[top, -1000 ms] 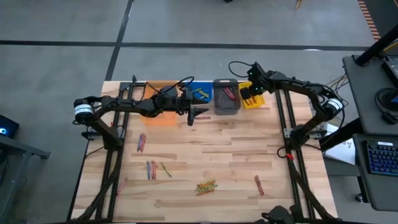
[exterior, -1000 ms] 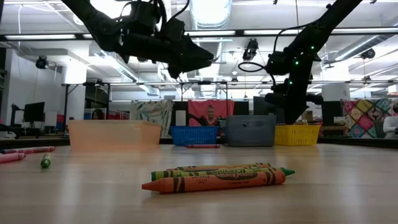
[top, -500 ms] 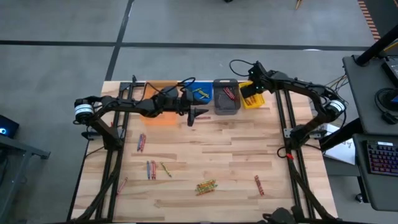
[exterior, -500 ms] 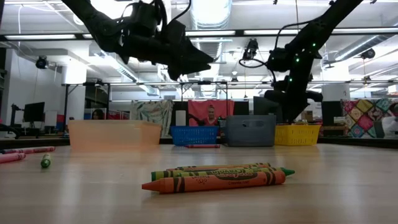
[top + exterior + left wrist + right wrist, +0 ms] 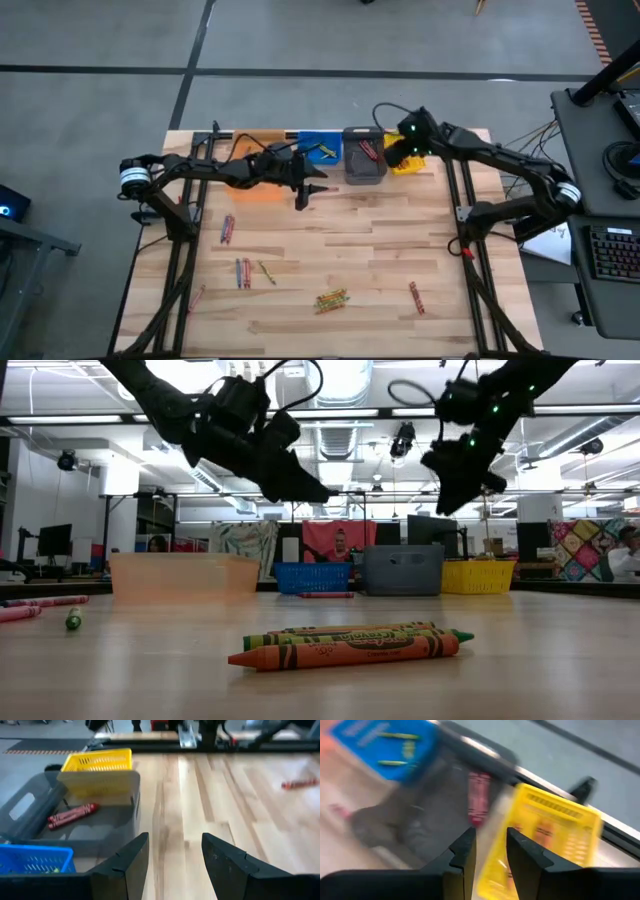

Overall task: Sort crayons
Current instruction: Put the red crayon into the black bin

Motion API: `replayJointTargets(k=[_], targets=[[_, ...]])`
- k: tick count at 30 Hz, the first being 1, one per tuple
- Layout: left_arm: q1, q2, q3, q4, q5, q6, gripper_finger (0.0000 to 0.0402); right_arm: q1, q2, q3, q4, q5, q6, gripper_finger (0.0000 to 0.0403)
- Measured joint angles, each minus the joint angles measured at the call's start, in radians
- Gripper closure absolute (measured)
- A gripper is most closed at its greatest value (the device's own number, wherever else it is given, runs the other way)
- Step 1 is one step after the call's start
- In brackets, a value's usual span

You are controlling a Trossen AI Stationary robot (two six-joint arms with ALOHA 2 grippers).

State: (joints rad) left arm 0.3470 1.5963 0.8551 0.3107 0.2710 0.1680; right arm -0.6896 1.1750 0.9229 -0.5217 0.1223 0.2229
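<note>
My right gripper (image 5: 403, 152) has just lifted off the yellow bin (image 5: 410, 163), fingers apart and empty, while my left gripper (image 5: 303, 195) hovers parted near the blue bin (image 5: 322, 148), so the crayons (image 5: 332, 298) scattered on the table (image 5: 370, 250) come next.

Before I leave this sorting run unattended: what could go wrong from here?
The right gripper, open and empty, hangs over the edge between the grey bin and the yellow bin; a low move might clip a bin wall. The left gripper, open, hangs near the orange bin and could nudge it. The orange and green crayons lie pressed together, so a pick may take the wrong colour.
</note>
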Motion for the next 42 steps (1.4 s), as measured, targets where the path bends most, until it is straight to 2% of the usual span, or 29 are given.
replayJointTargets(k=[9, 18, 21, 30, 35, 42], targets=[[-0.030, 0.015, -0.014, -0.046, 0.000, 0.066, 0.0235, 0.245, -0.152, -0.152, 0.249, 0.003, 0.006, 0.0319], [-0.036, 0.151, -0.016, 0.030, -0.001, 0.051, 0.0235, 0.433, -0.220, -0.246, 0.450, 0.009, -0.051, 0.0316], [-0.035, 0.192, -0.016, 0.073, -0.007, 0.052, 0.0235, 0.462, -0.215, -0.251, 0.460, 0.010, -0.044, 0.0320], [-0.031, 0.283, -0.016, 0.096, -0.150, 0.086, 0.0235, 0.492, -0.184, -0.252, 0.485, 0.011, -0.006, 0.0323], [-0.029, 0.313, -0.016, 0.163, -0.229, 0.091, 0.0235, 0.492, -0.180, -0.252, 0.498, 0.011, -0.006, 0.0322], [-0.027, 0.361, -0.012, 0.169, -0.263, 0.104, 0.0235, 0.491, -0.165, -0.252, 0.498, 0.010, 0.003, 0.0328]])
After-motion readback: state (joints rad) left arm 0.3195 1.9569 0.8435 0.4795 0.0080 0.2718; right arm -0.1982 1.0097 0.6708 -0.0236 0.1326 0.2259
